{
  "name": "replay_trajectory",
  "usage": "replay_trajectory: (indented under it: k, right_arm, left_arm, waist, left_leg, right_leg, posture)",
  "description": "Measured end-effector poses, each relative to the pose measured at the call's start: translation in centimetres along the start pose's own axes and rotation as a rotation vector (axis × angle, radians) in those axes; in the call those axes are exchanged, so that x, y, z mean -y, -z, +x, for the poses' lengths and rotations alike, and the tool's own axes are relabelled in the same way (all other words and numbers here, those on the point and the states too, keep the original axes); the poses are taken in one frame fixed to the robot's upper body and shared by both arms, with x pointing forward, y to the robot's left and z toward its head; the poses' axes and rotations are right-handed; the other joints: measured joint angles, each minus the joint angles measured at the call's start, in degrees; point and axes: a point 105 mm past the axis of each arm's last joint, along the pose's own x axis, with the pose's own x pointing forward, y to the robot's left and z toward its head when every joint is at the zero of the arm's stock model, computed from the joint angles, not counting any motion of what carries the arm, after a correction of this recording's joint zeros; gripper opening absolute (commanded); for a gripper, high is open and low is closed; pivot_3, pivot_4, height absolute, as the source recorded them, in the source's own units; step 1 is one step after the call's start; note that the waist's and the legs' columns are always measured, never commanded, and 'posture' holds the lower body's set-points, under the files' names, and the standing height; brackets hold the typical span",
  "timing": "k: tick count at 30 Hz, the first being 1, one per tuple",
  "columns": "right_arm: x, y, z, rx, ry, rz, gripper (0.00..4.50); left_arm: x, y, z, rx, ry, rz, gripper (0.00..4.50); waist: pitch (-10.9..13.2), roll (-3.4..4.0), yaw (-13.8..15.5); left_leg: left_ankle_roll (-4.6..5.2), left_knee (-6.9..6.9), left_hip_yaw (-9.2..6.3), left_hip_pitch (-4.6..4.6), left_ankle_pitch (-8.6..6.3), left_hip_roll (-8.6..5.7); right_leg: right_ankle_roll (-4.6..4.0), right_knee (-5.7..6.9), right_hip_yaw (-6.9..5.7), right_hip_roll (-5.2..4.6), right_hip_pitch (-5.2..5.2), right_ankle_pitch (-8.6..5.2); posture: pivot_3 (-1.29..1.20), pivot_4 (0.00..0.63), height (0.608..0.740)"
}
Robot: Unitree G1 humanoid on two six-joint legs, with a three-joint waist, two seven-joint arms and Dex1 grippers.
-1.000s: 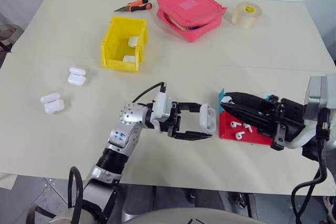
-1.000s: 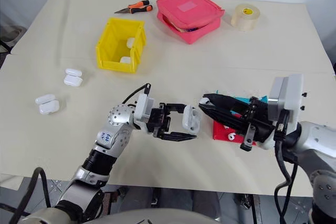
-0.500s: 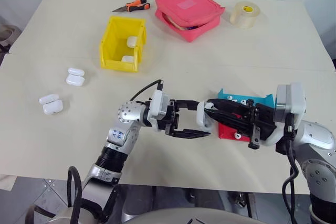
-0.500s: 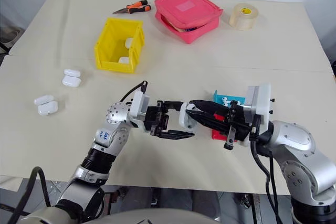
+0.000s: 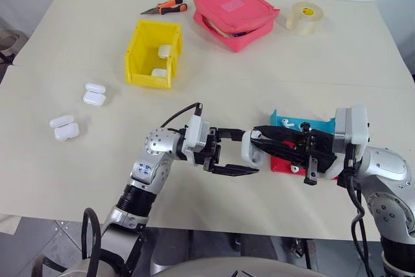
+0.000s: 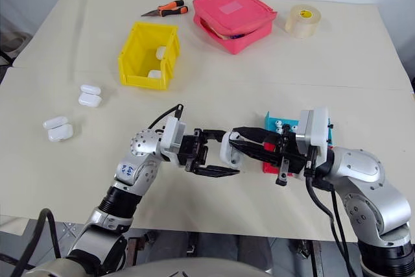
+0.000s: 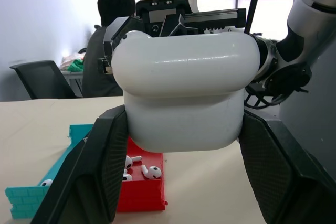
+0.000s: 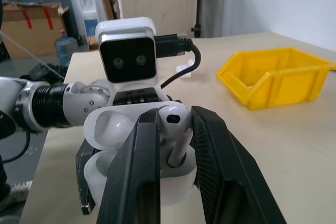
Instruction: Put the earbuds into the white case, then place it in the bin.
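My left gripper [image 5: 249,152] is shut on the white case [image 5: 250,148], holding it above the table's middle with its lid open. In the left wrist view the case [image 7: 184,93] sits between the black fingers [image 7: 100,166]. My right gripper [image 5: 259,135] points at the case from the right, shut on one of the earbuds [image 8: 176,123]. That earbud stands stem-down at the open case [image 8: 113,129]. More earbuds [image 7: 151,171] lie in the red tray [image 5: 283,164]. The yellow bin [image 5: 144,56] stands at the far left with white cases inside.
A blue tray [image 5: 306,124] holding an earbud sits behind the red one. Two white cases [image 5: 94,94] [image 5: 65,128] lie at the left. A pink pouch [image 5: 235,14], a tape roll [image 5: 305,17] and pliers [image 5: 165,8] are at the far edge.
My right gripper has swung left from over the red tray to the open case, carrying the earbud. The left gripper and the case have stayed in place.
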Motion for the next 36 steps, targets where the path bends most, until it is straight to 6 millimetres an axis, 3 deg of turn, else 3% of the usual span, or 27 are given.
replay_trajectory:
  k: [27,36]
  right_arm:
    - [0.3,-0.4,-1.3,-0.100,-0.007,-0.023,0.51]
    - [0.1,-1.0,-0.7,-0.100,-0.036,-0.039,0.51]
  left_arm:
    - [-0.4,0.5,0.3,-0.005,-0.018,0.010,2.78]
    - [-1.0,0.2,-0.2,-0.007,-0.040,0.044,2.78]
  waist:
    - [0.00,0.00,0.07]
    - [0.00,-0.01,0.12]
  left_leg:
    - [0.00,0.00,0.00,-0.01,0.00,0.00]
    - [0.00,0.00,-0.01,-0.02,0.00,0.00]
  right_leg:
    - [0.00,-0.01,-0.01,-0.01,0.00,0.00]
    - [0.00,-0.02,-0.02,-0.02,0.00,0.00]
  posture:
    - [0.00,0.150,0.740]
    - [0.00,0.150,0.740]
